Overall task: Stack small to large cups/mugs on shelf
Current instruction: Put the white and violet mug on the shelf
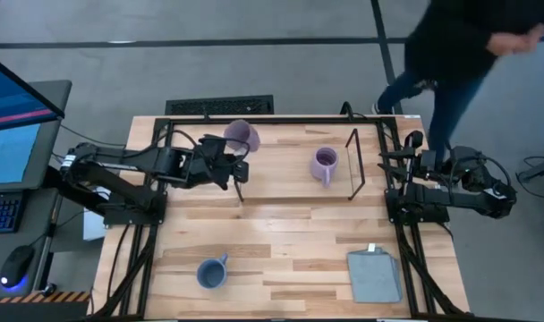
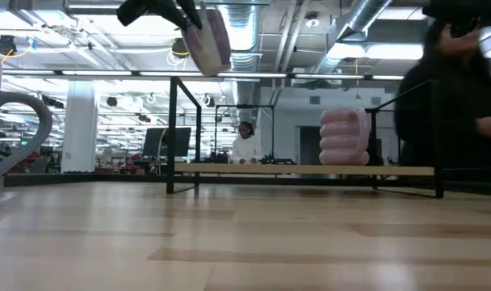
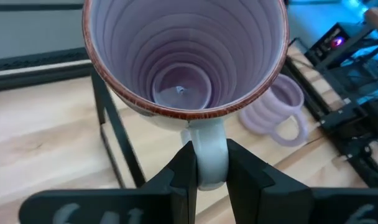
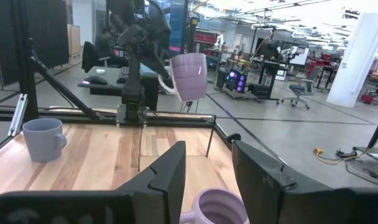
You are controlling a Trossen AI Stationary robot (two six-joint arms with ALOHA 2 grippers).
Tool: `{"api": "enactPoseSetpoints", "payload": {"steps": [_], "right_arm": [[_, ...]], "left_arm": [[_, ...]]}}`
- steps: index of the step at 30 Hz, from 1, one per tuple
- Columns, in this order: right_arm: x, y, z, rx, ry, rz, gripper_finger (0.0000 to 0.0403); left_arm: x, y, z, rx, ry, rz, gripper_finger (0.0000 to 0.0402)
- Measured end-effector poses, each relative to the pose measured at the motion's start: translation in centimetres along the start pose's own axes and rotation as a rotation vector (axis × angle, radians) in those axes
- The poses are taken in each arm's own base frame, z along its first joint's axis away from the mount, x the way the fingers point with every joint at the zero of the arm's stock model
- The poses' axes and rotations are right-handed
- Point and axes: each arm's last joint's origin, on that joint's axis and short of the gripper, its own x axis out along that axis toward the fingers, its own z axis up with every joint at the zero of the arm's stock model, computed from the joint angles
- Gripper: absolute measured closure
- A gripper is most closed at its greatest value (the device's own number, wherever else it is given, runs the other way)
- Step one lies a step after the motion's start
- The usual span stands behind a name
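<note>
A person [image 1: 469, 45] in dark clothes stands beyond the table's [image 1: 290, 241] far right corner. The shelf [image 1: 290, 183] lies along the far edge, a ribbed purple mug [image 1: 325, 165] upright on it. The left gripper [image 1: 229, 154] pinches the handle of a second purple mug [image 1: 242, 134], lifted above the shelf's left wire frame. The right gripper [image 4: 207, 171] waits parted and empty at the right edge. Near the front lie a grey cloth [image 1: 374, 275] and, well apart, the blue mug [image 1: 210, 272].

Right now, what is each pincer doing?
Left pincer: shut on the handle of a light purple ceramic mug, held in the air.
Right pincer: open, empty, at the table's right edge.
</note>
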Motion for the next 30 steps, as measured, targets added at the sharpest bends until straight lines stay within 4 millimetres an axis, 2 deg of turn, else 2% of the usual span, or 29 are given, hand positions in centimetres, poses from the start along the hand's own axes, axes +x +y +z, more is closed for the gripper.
{"api": "enactPoseSetpoints", "payload": {"steps": [10, 18, 30], "right_arm": [[0.0, 0.0, 0.0, 0.000, 0.003, 0.000, 0.0249], [0.1, 0.0, 0.0, 0.000, 0.003, 0.001, 0.0249], [0.1, 0.0, 0.0, 0.000, 0.002, 0.000, 0.0248]], "left_arm": [[2.6, -1.9, -0.1, 0.069, 0.022, -0.091, 0.0354], [4.7, -2.5, -0.5, 0.088, 0.034, -0.087, 0.0354], [8.5, -4.8, -2.7, 0.102, 0.051, -0.155, 0.0354]]}}
